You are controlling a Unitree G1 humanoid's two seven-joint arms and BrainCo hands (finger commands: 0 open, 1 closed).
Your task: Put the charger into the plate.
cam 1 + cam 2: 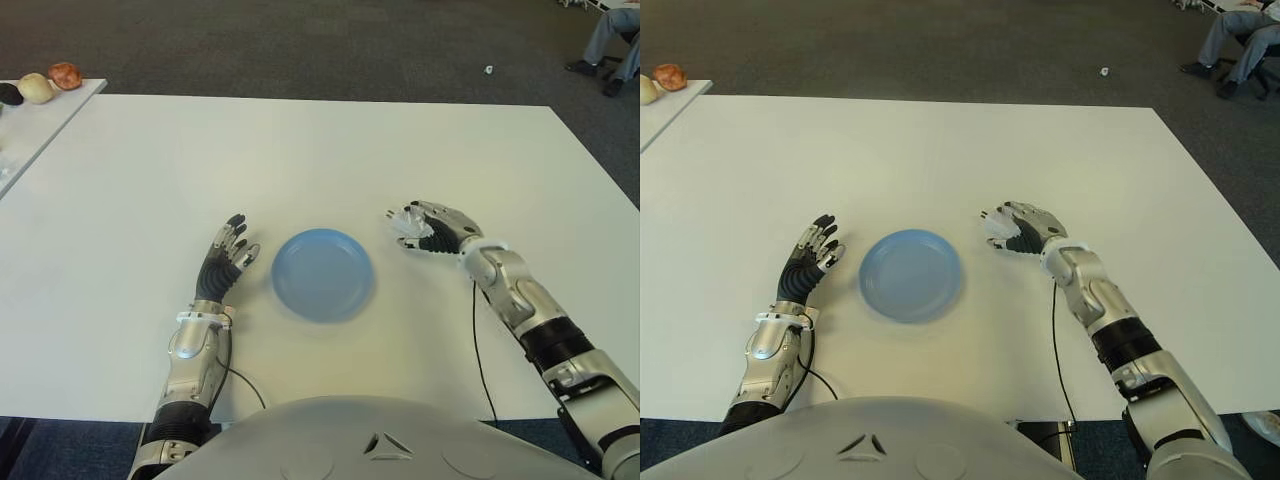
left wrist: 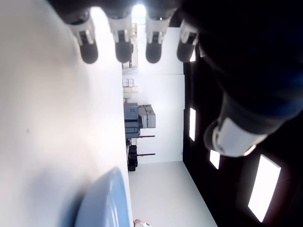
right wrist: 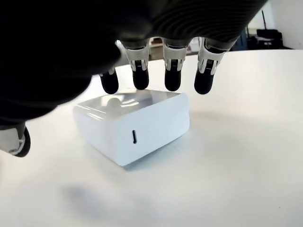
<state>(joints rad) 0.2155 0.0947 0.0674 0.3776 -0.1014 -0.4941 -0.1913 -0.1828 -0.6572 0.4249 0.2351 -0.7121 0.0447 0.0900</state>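
The robot's grey chest [image 1: 350, 440] fills the bottom of the eye views, with both forearms reaching out from it over the white desk [image 1: 300, 150]. Just ahead of it lies the round blue plate [image 1: 323, 273], bare, between the two hands. The left robot hand [image 1: 228, 255] shows just left of the plate, fingers straight and relaxed, holding nothing. The right robot hand [image 1: 425, 228] is to the right of the plate, palm down over the white charger [image 3: 132, 124], which sits flat on the desk, apart from the plate. In the right wrist view the four fingertips [image 3: 173, 78] hang spread just above the charger's far top edge and the thumb stands off to one side; nothing is clamped on it. The charger is a squat block, close to square, so its long axis cannot be told; its small port slot faces the wrist camera. On a side table [image 1: 40, 125] at the far left lie a few small rounded things [image 1: 40, 85]. A seated person's legs [image 1: 610, 40] show at the far right.
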